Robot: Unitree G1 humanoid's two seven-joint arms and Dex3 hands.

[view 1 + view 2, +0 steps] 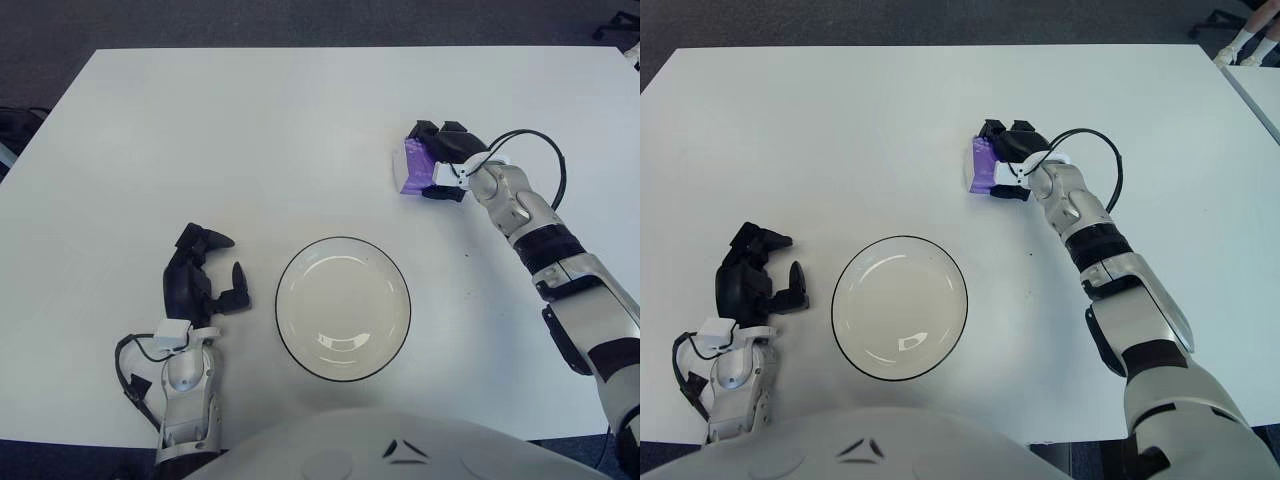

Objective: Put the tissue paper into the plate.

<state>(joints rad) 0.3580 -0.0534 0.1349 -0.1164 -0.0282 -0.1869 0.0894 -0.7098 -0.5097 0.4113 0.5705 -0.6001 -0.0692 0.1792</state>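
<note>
The tissue pack [408, 170], purple and white, lies on the white table to the upper right of the plate. My right hand [434, 160] is at the pack, with dark fingers curled over its far side and the thumb against its near side, so it grips the pack. I cannot tell whether the pack is lifted off the table. The plate [284, 300] is white with a dark rim, empty, and sits near the table's front edge in the middle. My left hand [207, 272] shows to the left of the plate, fingers relaxed and holding nothing.
The white table [250, 130] fills the view, with dark floor beyond its far edge. A black cable [545, 150] loops off my right wrist.
</note>
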